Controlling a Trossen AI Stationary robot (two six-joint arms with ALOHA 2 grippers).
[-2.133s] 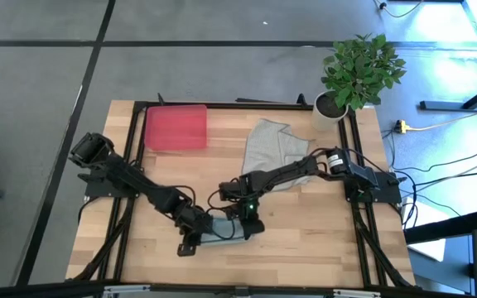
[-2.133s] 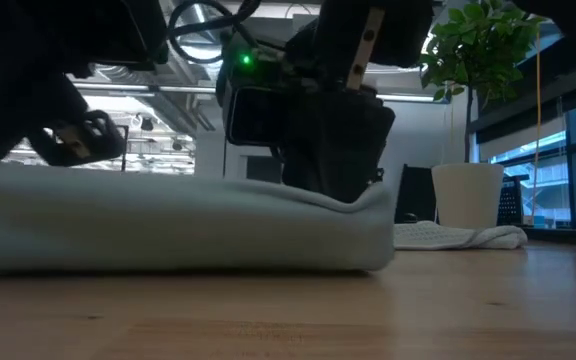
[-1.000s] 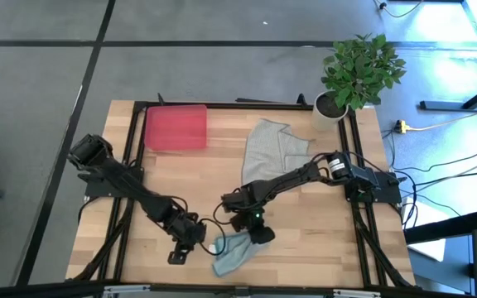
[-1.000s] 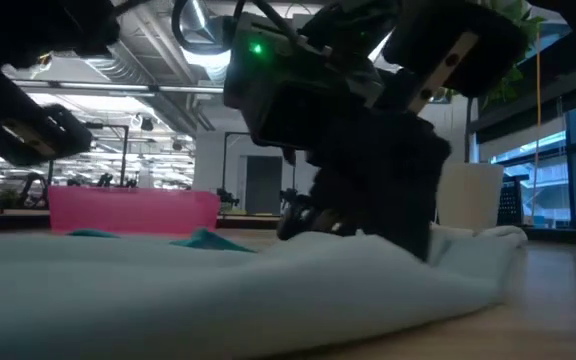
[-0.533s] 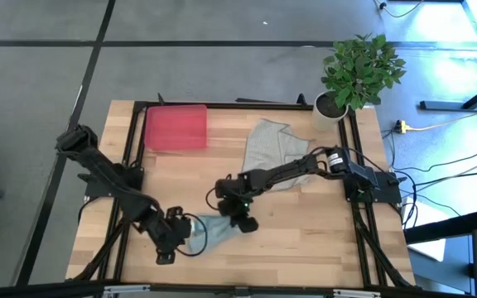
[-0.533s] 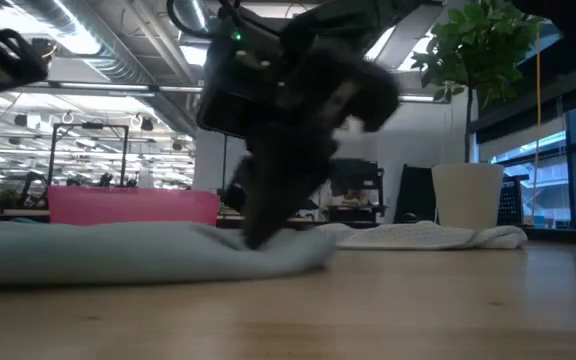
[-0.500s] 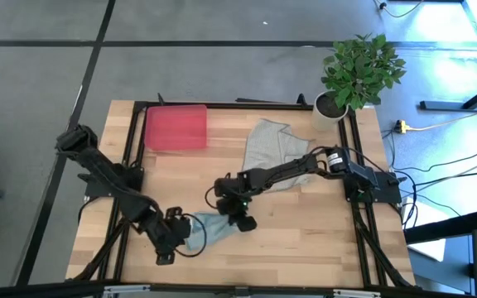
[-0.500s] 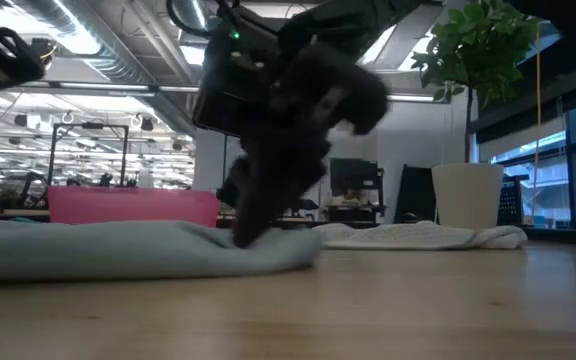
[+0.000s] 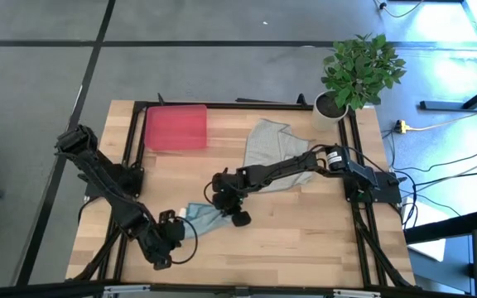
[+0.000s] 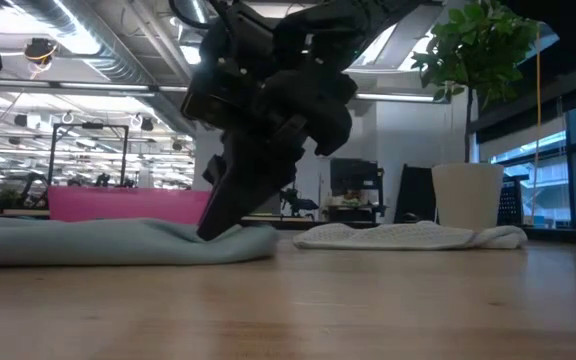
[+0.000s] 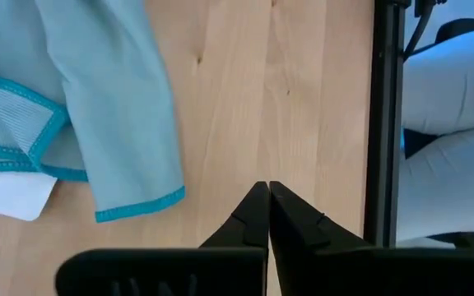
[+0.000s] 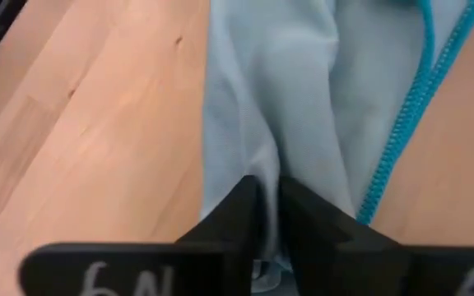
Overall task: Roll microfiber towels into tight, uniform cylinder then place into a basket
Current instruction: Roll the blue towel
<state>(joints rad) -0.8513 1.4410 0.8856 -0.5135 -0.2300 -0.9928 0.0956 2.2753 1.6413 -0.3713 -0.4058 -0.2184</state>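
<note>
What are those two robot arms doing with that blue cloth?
The right gripper is down on the blue cloth, which lies crumpled and unrolled on the table. The left gripper sits shut beside the cloth, holding nothing. A grey cloth lies loose farther back, and the red tray has nothing in it yet.
</note>
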